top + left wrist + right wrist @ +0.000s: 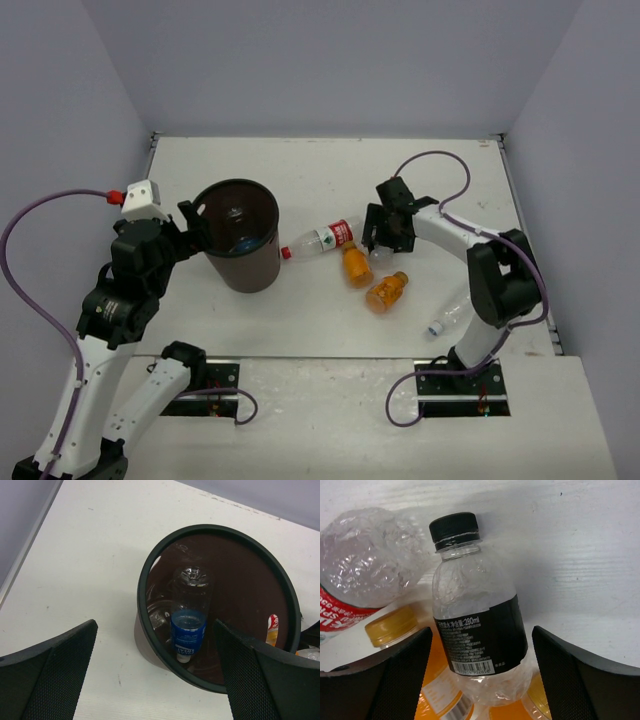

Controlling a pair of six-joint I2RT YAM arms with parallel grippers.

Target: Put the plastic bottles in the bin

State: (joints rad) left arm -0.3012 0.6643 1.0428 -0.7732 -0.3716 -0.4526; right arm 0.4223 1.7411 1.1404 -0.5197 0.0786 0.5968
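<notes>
White table (300, 170), matte and bright, and it's boxed in on three sides: a pale lilac-grey back wall (330, 60), a left wall (50, 120) and a right wall (600, 150). A thin pale strip (528, 250) runs along the table's right edge, against that wall. Up front, a separate white slab (330, 420) sits at the near edge, faintly speckled. On the left wrist view, a tiny dark fleck (119, 682) shows on the tabletop, and chipped marks (220, 499) line its far edge.
</notes>
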